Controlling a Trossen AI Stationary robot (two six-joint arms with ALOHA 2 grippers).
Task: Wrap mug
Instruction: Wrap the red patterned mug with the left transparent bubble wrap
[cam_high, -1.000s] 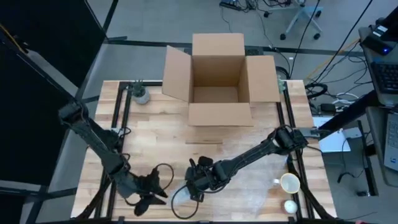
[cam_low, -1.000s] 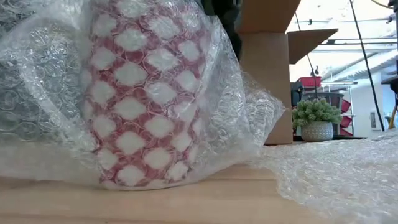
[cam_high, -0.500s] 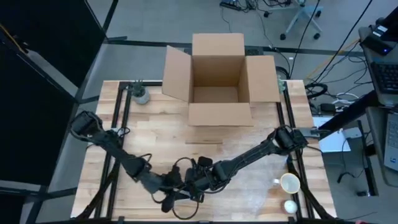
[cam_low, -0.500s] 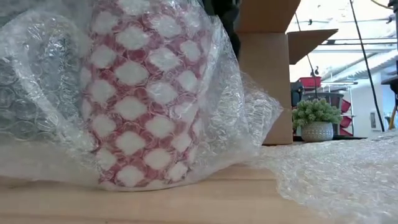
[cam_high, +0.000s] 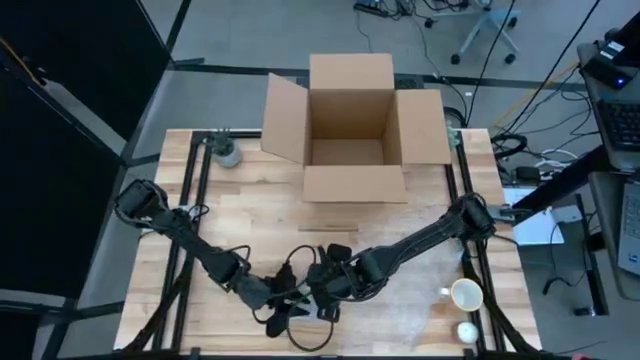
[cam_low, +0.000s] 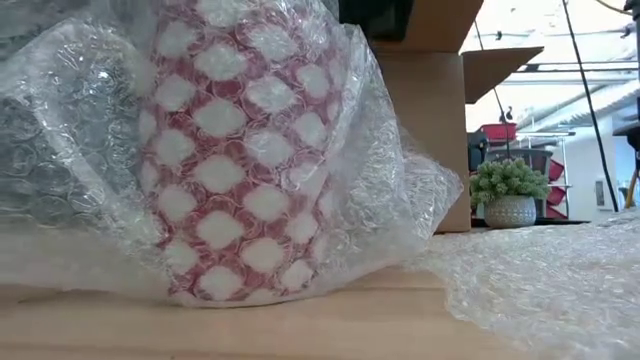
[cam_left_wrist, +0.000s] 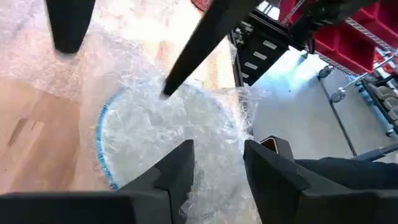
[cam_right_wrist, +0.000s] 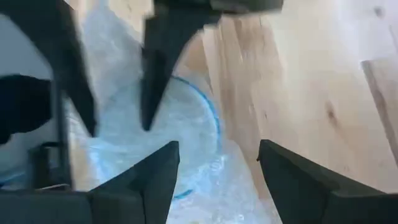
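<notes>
Mug (cam_low: 235, 160) looked rigid, fragile ceramic; bubble wrap (cam_low: 395, 190) was limp and slippery, so pinch its loose edge; left gripper (cam_left_wrist: 217, 165) and right gripper (cam_right_wrist: 217, 165) were both open, empty, over the rim.

The mug (cam_low: 235, 160) was red, patterned all over with white diamond shapes in a lattice, and its rim showed blue in the wrist views. The bubble wrap (cam_low: 80, 150) around it was clear and whitish. The counter (cam_high: 250, 220) was pale blond wood with a black frame. At twelve o'clock the cardboard box (cam_high: 350, 125) was plain tan. At five o'clock sat a cream-white cup (cam_high: 465, 295). Both arms were black.
</notes>
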